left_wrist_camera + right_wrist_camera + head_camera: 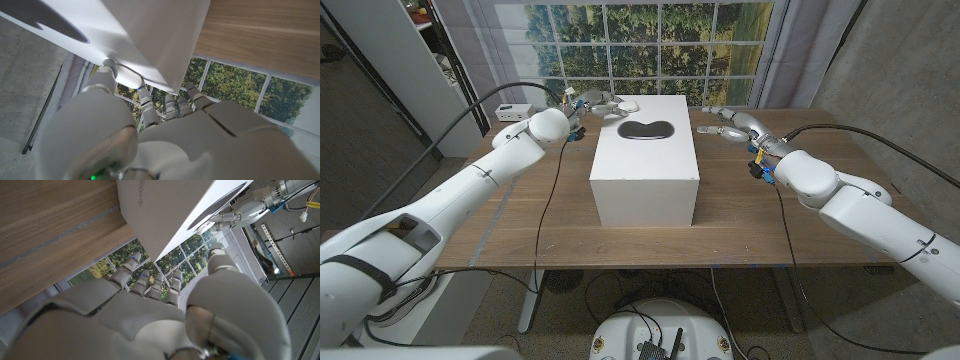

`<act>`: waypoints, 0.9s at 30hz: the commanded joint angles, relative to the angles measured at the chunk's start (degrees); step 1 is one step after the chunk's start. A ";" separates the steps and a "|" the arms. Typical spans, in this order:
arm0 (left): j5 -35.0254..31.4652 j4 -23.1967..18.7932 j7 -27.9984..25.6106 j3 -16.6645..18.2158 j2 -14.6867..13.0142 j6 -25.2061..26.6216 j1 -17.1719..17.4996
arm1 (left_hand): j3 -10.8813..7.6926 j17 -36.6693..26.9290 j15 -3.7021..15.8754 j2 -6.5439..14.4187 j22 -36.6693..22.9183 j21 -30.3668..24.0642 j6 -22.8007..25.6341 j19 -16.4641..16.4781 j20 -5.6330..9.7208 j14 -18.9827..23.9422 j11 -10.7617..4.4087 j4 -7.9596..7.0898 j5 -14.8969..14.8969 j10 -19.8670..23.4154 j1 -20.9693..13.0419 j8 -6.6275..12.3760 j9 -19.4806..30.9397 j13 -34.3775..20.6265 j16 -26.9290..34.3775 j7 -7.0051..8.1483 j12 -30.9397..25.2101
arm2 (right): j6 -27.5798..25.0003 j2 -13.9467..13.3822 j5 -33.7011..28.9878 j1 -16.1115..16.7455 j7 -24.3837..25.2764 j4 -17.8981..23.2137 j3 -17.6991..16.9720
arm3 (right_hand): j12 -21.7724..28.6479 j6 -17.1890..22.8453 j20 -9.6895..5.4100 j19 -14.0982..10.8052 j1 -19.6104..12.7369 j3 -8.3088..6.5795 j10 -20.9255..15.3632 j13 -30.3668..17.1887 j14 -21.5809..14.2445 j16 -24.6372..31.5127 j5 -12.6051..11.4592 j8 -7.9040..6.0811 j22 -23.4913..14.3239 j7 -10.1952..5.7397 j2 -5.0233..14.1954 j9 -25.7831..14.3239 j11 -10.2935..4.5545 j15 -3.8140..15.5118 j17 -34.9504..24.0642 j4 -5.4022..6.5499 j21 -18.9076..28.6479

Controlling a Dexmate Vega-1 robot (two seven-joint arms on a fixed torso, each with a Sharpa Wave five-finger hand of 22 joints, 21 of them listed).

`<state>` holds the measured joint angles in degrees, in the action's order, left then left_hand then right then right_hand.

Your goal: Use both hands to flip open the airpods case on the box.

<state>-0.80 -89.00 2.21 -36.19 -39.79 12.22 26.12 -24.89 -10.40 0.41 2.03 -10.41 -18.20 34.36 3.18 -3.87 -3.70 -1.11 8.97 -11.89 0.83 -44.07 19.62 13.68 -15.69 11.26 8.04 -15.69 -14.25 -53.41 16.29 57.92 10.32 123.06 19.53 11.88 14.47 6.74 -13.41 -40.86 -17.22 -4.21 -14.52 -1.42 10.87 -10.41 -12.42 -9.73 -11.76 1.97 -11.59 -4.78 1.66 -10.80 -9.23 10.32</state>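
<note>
1. The white box (pixel 645 160) stands mid-bench (pixel 740 220); the airpods case (pixel 628 105) lies at its far left corner, small and hard to make out.
2. My left hand (pixel 600 104) reaches to that corner by the case; whether it grips is unclear.
3. My right hand (pixel 728 125) hovers right of the box, fingers apart, holding nothing.
4. A dark patch (pixel 649 129) marks the box top.
</note>
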 commanded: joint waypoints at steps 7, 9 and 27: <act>2.21 3.95 -8.17 2.60 3.15 -11.87 4.54 | -0.76 0.20 2.18 3.67 -0.37 0.13 11.34 2.33 0.03 4.92 -2.43 0.92 1.38 5.85 -6.68 5.14 3.99 0.70 1.02 -3.28 -1.98 | 1.43 0.25 -0.02 1.35 -0.30 -0.21 -0.86 | 0.43 0.88 -0.17 -0.01 -0.49 0.14 -0.67 -0.29 -0.22 0.56 -0.36 -0.19 -0.20 0.35 -0.43 -0.19 -0.03 3.00 -0.20 0.47 0.46; 2.32 4.90 -7.69 2.60 3.15 -14.42 4.42 | -0.69 0.22 2.47 3.73 -0.39 0.15 11.41 2.44 0.11 5.29 -2.49 0.92 1.47 6.41 -7.02 5.19 4.14 0.75 1.04 -3.15 -2.16 | 1.93 0.31 0.08 0.88 -1.02 -0.71 -0.65 | 0.48 1.03 -0.16 -0.02 -0.48 0.17 -0.77 -0.30 -0.33 0.61 -0.39 -0.23 -0.20 0.44 -0.48 -0.19 0.03 3.05 -0.19 0.48 0.47; -5.37 2.73 -10.29 2.36 2.17 -23.54 5.27 | 0.50 0.28 4.00 3.41 -0.54 -0.08 12.62 3.90 0.30 7.35 -3.64 0.64 1.67 8.29 -8.37 5.83 5.17 1.03 0.97 -2.67 -2.59 | 3.45 3.80 8.59 -7.33 -11.37 -6.48 1.89 | 1.63 8.18 -0.34 -1.44 -0.62 0.78 -3.56 -0.59 -2.02 1.20 -0.98 -2.25 -0.19 2.97 -0.82 -0.30 1.57 2.10 -0.10 0.75 0.93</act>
<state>-1.66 -84.88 -5.58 -33.98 -37.17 -6.14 30.55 -24.79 -10.13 1.96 5.59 -10.98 -17.99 34.46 6.41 -3.70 2.90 -4.82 9.65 -10.52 8.41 -52.06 19.73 15.67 -14.62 12.09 7.92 -18.02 -10.90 -51.86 19.37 55.22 4.27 119.42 20.25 13.15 21.59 6.44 -14.14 -41.32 -16.57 -7.19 -14.79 -2.80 11.76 -10.87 -14.20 -9.73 -9.19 1.52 -11.58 -3.74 1.93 -10.80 -8.58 11.03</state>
